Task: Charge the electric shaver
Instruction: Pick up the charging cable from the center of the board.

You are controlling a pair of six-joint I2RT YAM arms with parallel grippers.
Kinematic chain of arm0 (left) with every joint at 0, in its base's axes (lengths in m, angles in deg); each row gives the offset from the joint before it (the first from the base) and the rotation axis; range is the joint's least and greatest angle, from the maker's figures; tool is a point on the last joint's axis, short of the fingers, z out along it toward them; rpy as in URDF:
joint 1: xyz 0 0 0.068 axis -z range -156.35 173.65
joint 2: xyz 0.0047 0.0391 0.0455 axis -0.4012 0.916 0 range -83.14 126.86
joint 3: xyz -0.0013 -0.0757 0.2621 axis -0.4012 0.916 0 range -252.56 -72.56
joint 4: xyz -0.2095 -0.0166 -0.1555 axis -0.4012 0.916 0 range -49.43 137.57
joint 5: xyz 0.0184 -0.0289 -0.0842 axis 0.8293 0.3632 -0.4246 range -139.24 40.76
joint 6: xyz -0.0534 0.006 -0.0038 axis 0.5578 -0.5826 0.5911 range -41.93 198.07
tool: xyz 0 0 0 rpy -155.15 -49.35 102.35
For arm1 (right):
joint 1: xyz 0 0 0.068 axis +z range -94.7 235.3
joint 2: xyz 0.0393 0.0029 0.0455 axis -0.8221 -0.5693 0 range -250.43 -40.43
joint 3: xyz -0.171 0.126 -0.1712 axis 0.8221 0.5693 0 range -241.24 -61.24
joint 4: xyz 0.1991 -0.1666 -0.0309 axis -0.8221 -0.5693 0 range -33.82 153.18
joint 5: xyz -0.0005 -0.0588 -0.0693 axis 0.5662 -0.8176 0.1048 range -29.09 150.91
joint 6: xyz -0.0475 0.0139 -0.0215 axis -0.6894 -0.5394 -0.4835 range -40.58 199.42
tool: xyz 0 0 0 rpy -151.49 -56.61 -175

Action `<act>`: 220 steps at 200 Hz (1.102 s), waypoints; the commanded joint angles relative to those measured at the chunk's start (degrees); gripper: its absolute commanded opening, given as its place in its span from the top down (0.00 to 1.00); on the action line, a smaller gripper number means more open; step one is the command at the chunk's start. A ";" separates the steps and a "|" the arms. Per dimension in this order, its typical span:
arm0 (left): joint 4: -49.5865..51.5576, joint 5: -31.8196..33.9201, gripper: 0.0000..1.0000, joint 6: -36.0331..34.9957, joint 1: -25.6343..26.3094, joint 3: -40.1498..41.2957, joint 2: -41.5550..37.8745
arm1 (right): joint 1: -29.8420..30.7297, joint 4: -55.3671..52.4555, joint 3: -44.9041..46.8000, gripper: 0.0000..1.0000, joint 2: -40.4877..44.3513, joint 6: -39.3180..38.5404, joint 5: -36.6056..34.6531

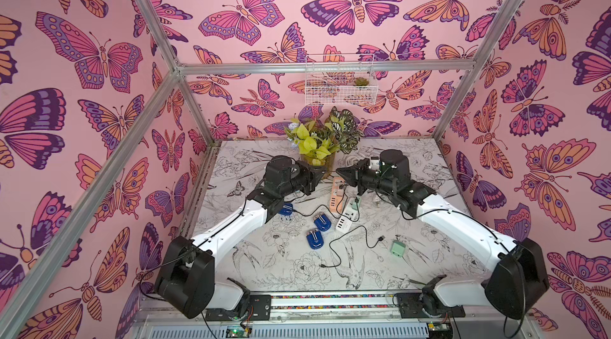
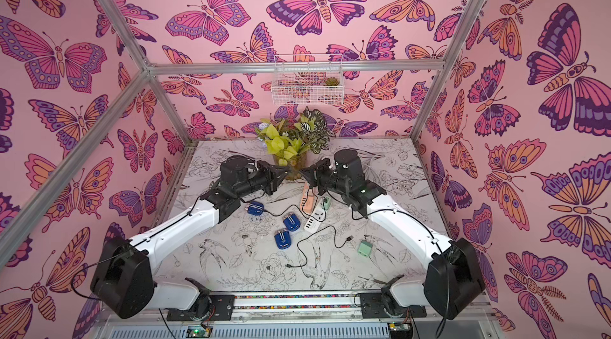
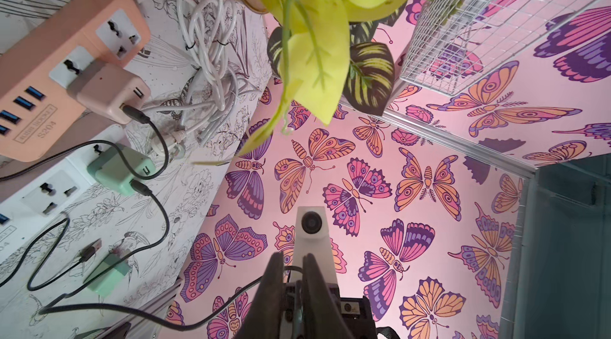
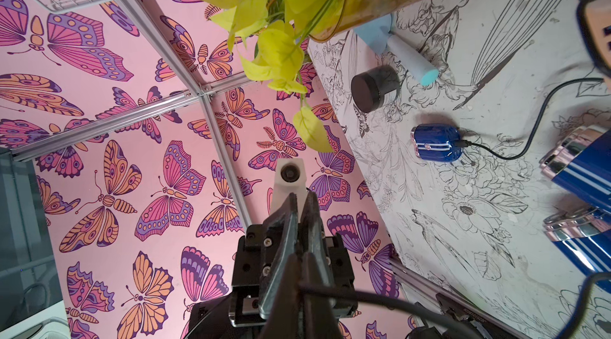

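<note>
Three blue electric shavers lie left of the table's middle. The leftmost shaver [image 1: 286,209] [image 4: 436,142] has a black cable [image 3: 158,135] plugged into it. That cable runs to a peach adapter [image 3: 109,93] seated in the orange power strip [image 1: 337,185]. The other two shavers [image 1: 322,221] [image 1: 314,239] have no cable. My left gripper [image 1: 320,178] [image 3: 293,256] and right gripper [image 1: 338,171] [image 4: 299,258] hover tip to tip above the orange strip. Both are shut, with the end of a green adapter's black cable held between them.
A white power strip [image 1: 347,218] carries a green adapter [image 3: 119,169] with its own cable. A loose cable [image 1: 350,233] and a loose green adapter [image 1: 397,248] lie nearer the front. A vase of leaves [image 1: 317,155] stands just behind the grippers. A black jar [image 4: 373,89] sits nearby.
</note>
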 commanded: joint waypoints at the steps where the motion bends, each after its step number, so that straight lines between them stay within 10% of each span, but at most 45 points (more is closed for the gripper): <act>1: 2.04 0.06 0.84 -1.48 0.23 -1.40 -1.23 | 0.32 -0.85 -2.10 1.00 -0.49 -1.60 -0.83; 220: 7.32 -1.51 0.82 -3.01 0.41 -1.98 -1.97 | 0.32 -0.15 -0.75 1.00 -0.69 -2.11 -2.57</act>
